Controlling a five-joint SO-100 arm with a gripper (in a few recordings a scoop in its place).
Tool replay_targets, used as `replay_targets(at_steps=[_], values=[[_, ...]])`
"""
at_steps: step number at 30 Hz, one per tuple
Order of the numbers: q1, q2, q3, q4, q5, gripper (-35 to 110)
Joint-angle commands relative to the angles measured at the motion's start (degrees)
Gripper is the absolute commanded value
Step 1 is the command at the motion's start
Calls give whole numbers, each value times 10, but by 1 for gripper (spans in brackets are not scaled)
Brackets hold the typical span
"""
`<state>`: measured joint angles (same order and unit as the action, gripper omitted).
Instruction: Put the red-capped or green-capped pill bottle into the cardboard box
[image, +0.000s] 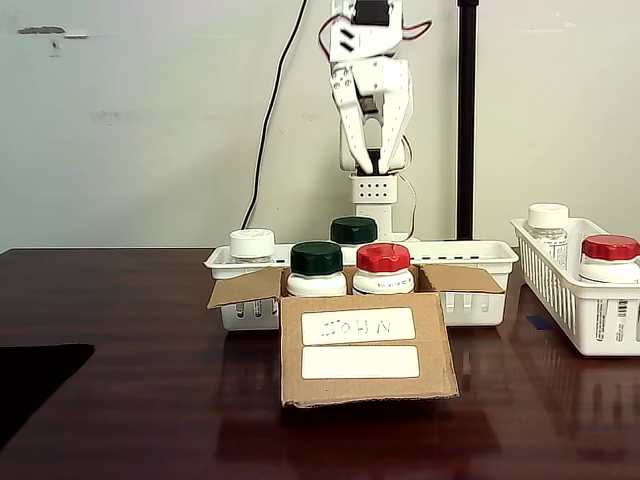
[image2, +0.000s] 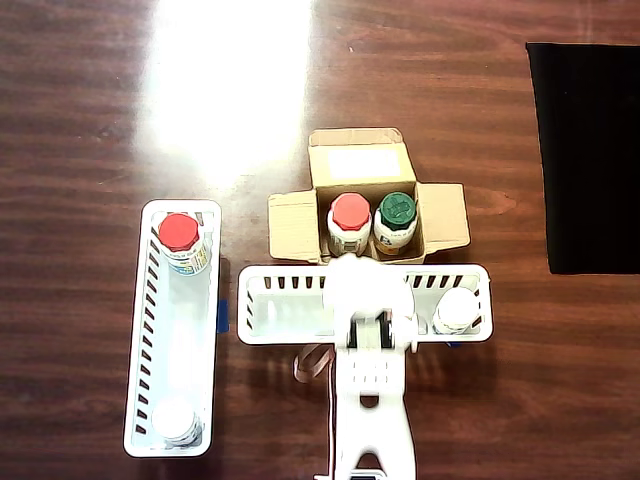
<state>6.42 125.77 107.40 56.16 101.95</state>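
A: Pill bottle (image: 383, 268)?
B: Stood upright inside the cardboard box (image: 362, 355), right of a green-capped bottle (image: 317, 269) in the fixed view.
A: Gripper (image: 373, 140)?
B: Hung above the white basket (image: 470, 262) behind the box, fingers narrowly parted, empty.

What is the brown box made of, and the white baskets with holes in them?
The small brown box with open flaps looks like matte corrugated cardboard: dull brown with creased, folded flaps. The white slotted baskets seem to be moulded plastic: smooth, slightly shiny walls with even slots.
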Motion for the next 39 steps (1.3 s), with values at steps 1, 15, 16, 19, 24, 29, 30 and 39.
replay_targets(at_steps=[1, 15, 16, 19, 24, 29, 30, 39], values=[[4, 192, 171, -76, -13, 1], [-32, 566, 489, -41, -3, 0], [-35, 591, 507, -32, 3, 0], [-45, 680, 553, 21, 16, 0], [-57, 711, 601, 42, 30, 0], [-70, 712, 621, 84, 31, 1], [-70, 711, 621, 93, 35, 1], [-76, 710, 621, 93, -132, 1]])
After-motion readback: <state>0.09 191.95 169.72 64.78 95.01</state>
